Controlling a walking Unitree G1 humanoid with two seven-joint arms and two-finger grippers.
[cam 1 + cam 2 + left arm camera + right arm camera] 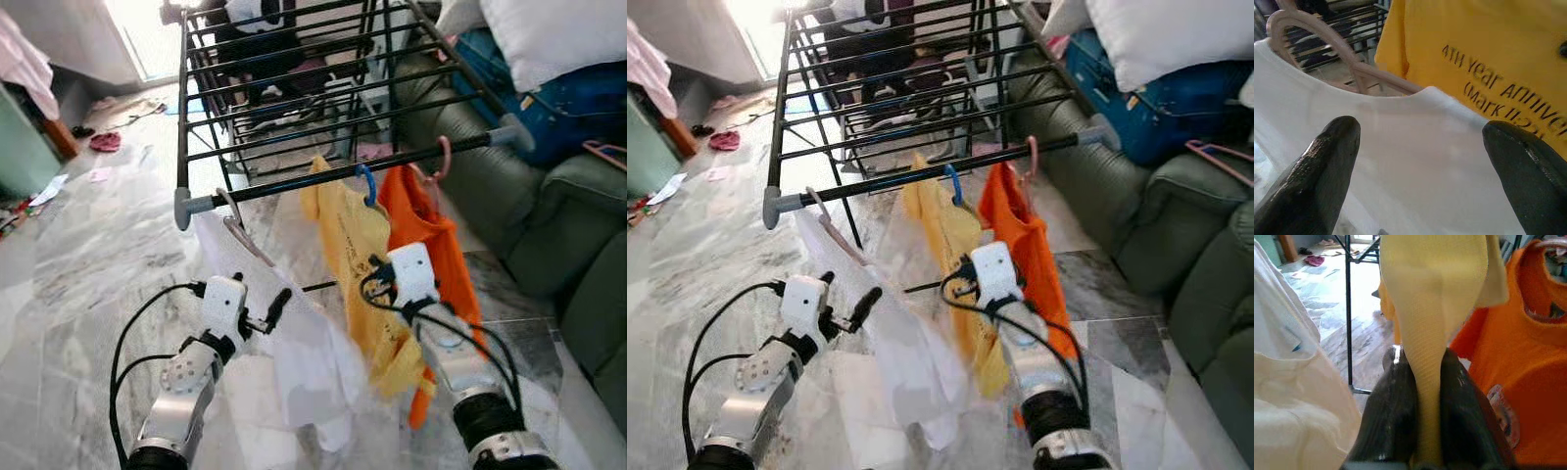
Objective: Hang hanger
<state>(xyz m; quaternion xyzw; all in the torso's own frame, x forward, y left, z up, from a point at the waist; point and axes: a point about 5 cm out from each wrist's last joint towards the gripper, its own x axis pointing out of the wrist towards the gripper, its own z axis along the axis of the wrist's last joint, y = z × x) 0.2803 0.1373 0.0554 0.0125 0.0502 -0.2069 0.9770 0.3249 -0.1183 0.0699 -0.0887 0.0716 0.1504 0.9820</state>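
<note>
Black print runs across the yellow shirt [1484, 63] in the left wrist view: "4TH Year Anniver…" on one line and "(Mark 11:2…" beneath it, both cut off at the frame edge. The orange shirt [1528, 382] carries a small round printed patch on its chest, too blurred to read.

Three garments are in a row at the front rail of the black drying rack [294, 98] — a white shirt [294, 343], the yellow one beside it, and the orange one on the robot's right. There are three hangers at that rail: a pale pink hanger [240, 230] under the white shirt, hooked near the rail's grey end cap; a blue hanger hook [368, 186] above the yellow shirt; and a salmon-pink hook [439, 162] above the orange shirt.

The left gripper [265, 318] sits just in front of the white shirt with its two black fingers [1317, 176] spread wide, nothing between them; the shirt's collar and the pale pink hanger's shoulder lie just beyond them. The right gripper [1427, 396] has its fingers pressed together on a fold of the yellow shirt's fabric — the cloth rises straight up from between them.

A green sofa [549, 225] stands to the right, with a white pillow [549, 34] and a blue bag [578, 108] on it.
</note>
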